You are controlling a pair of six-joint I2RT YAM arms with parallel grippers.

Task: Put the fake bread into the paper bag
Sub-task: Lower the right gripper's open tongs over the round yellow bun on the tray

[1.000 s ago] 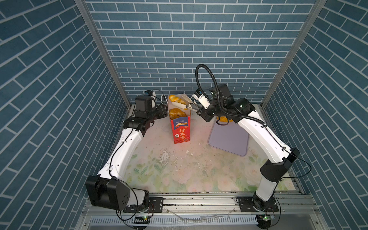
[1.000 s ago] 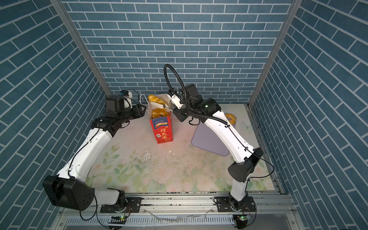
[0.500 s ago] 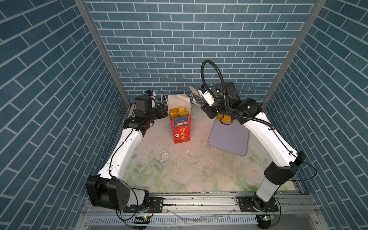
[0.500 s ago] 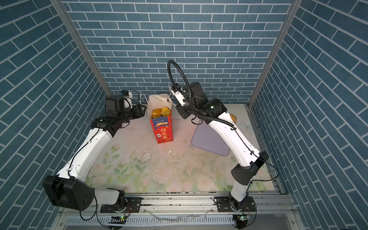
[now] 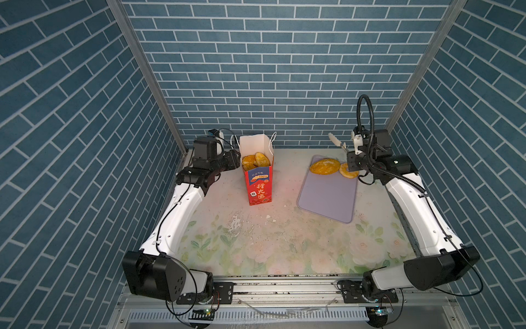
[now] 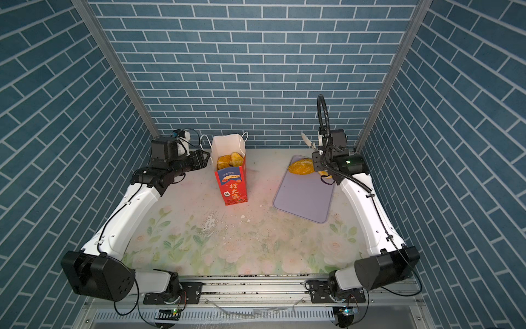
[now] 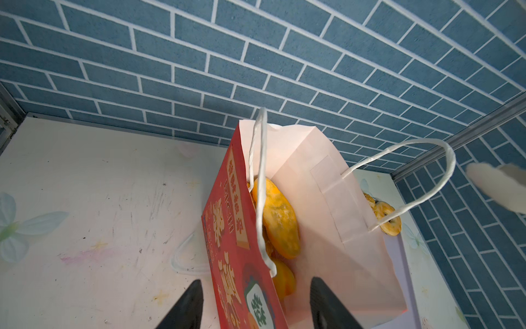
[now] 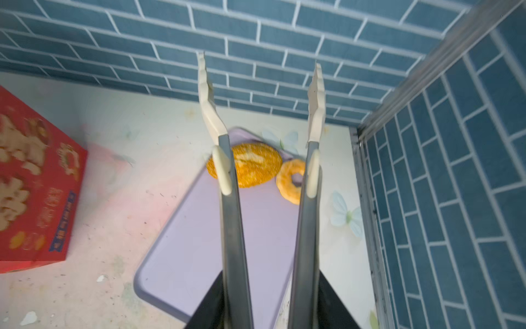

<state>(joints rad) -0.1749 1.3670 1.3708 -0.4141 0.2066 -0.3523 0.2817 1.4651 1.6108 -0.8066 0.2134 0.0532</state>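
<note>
A: Where's the fake bread [image 5: 256, 161]?

B: Most fills the paper bag [image 5: 259, 185]; 1 oval loaf [image 8: 250, 165] and 1 ring doughnut [image 8: 287, 182] lie on the tray [image 5: 327, 196].

A: And the grips?

B: The right gripper [image 8: 269, 287] clamps the tongs [image 8: 232, 228] (tips apart, empty). The left gripper [image 7: 254, 287] is beside the bag, part open and empty. The loaf looks light, stiff, slick: take its middle.

R gripper [image 8: 267, 299] w/ tongs [image 8: 230, 228] off the paper bag [image 5: 259, 185], empty, back over tray [image 5: 327, 196] by loaf [image 5: 324, 166].
</note>
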